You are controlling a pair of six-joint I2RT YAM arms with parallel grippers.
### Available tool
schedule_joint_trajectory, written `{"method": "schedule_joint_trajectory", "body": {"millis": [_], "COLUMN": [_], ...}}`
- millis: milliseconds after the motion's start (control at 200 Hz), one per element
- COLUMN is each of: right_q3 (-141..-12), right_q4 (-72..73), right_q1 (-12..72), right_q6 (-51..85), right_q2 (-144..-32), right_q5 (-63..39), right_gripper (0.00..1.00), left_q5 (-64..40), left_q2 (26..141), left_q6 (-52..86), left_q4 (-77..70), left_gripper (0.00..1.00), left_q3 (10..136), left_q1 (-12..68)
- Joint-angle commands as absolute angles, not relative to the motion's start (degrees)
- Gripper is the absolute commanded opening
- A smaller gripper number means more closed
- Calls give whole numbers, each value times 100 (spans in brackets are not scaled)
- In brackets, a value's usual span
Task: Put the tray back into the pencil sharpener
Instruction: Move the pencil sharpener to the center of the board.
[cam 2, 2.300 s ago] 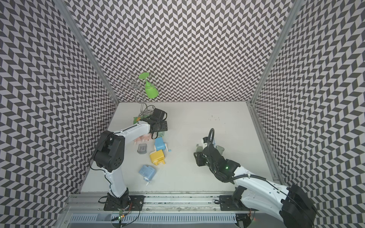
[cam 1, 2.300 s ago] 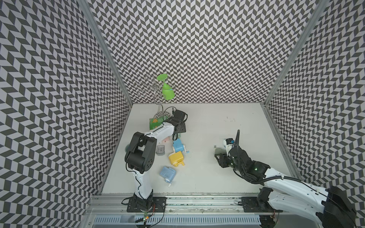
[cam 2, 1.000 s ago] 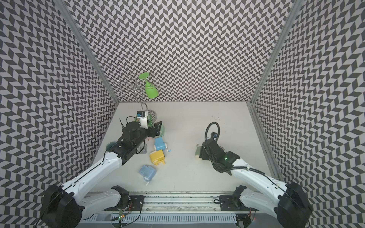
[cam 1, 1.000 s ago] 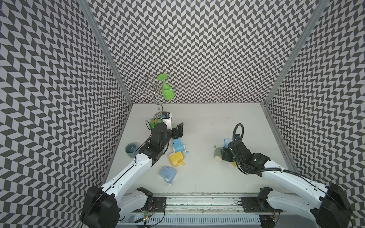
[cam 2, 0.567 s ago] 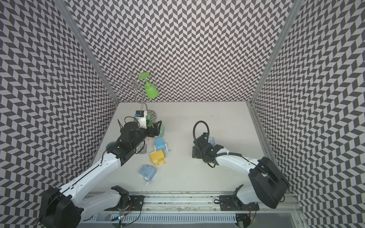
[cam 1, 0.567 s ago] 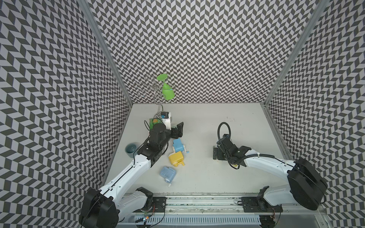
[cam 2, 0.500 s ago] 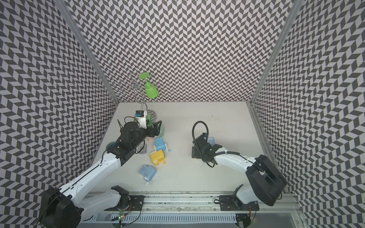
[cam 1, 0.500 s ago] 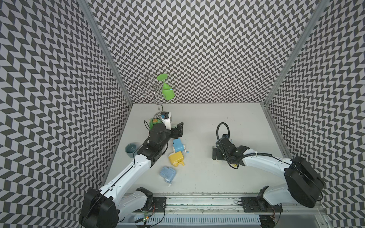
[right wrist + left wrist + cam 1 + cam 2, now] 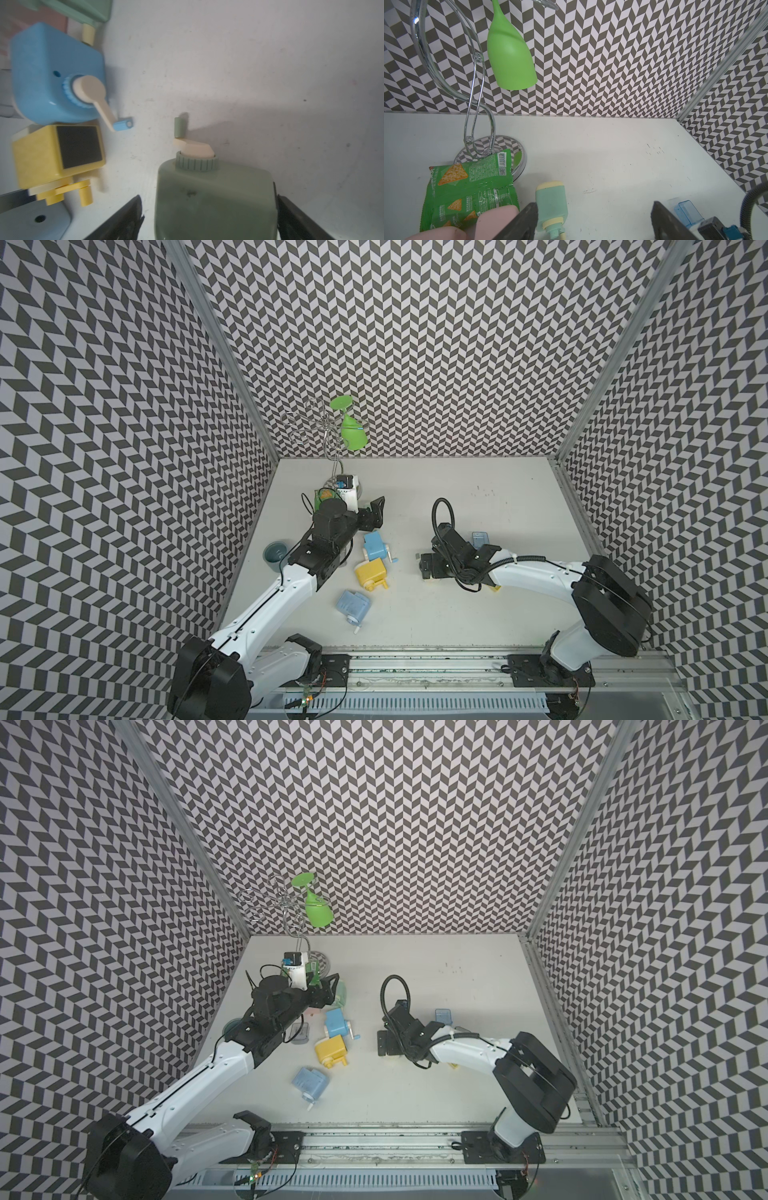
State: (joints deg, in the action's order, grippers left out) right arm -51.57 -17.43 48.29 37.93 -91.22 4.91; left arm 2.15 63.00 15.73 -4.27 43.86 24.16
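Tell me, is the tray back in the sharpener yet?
Not yet. Nothing looks done: a blue tray lies loose on the table. In hand: the right gripper stands open around the green sharpener. Left: pick up a tray and slide it in.

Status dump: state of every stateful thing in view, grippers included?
Left gripper: open, empty.
Right gripper: open, gripping nothing.
Dark green plastic pencil sharpener: on table between right jaws, unclamped.
Translucent blue tray: out, lying on table.
Clear grey tray: out, lying on table.
Blue plastic sharpener: free, on table.
Yellow plastic sharpener: tipped over, black base showing.
Green plastic wine glass: hanging upside down on chrome wire rack.
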Motion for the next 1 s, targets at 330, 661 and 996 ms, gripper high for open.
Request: {"method": "schedule_joint_trajectory", "body": {"millis": [330, 661, 996], "right_q3": [-4320, -3452, -3201], "right_q4": [-2215, -1945, -1677], "right_q1": [3349, 1689, 1129], "right_q6": [3583, 3751, 3829], "right_q2": [-7134, -6679, -7079], "right_q5": [1973, 1155, 346], "right_gripper": [91, 61, 32], "left_q5": [70, 71, 49], "left_q2": [6330, 6329, 6329], "left_q6": [1591, 1579, 1566], "left_q4": [-475, -466, -431], "left_gripper": [86, 86, 86], "left_q3": [4537, 4533, 4553], "left_q1": [2354, 2347, 2342]}}
